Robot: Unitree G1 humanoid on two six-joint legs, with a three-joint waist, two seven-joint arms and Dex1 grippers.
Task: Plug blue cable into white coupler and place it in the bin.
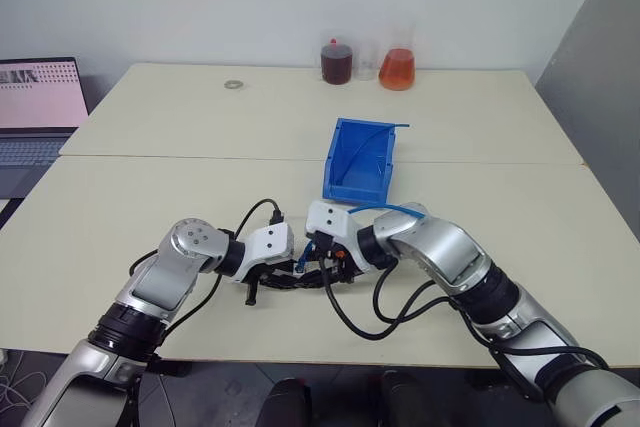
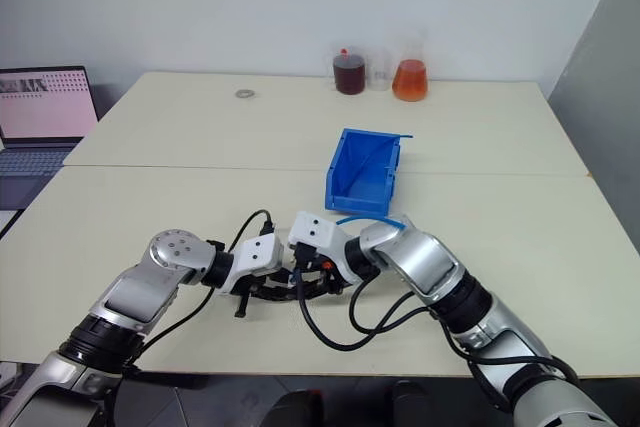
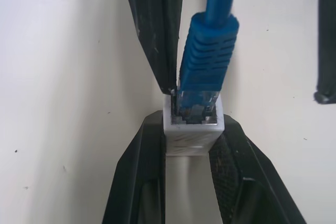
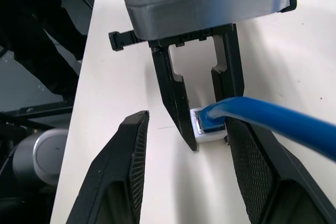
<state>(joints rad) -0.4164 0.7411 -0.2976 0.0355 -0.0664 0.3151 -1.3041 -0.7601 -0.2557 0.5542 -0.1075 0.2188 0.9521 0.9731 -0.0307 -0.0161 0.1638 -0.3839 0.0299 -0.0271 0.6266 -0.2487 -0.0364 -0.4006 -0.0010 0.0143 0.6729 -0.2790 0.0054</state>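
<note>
Blue cable (image 3: 210, 35) sits plugged into the white coupler (image 3: 191, 129), which the left tool (image 3: 191, 150) clamps just short of the bin (image 1: 362, 159). Right tool (image 4: 184, 150) stands apart around the cable. Plugging looks finished, so next comes carrying the pair into the bin.

The desk (image 1: 150, 197) is bare on either side of the bin (image 1: 362, 159). Three flasks (image 1: 366, 64) stand far behind it. The two claws are crowded together in front.

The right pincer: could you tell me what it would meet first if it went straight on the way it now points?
Probably the left pincer, which stands shut on the white coupler just ahead. The right pincer is open, and the blue cable runs along one finger, so depth leaves some doubt.
</note>
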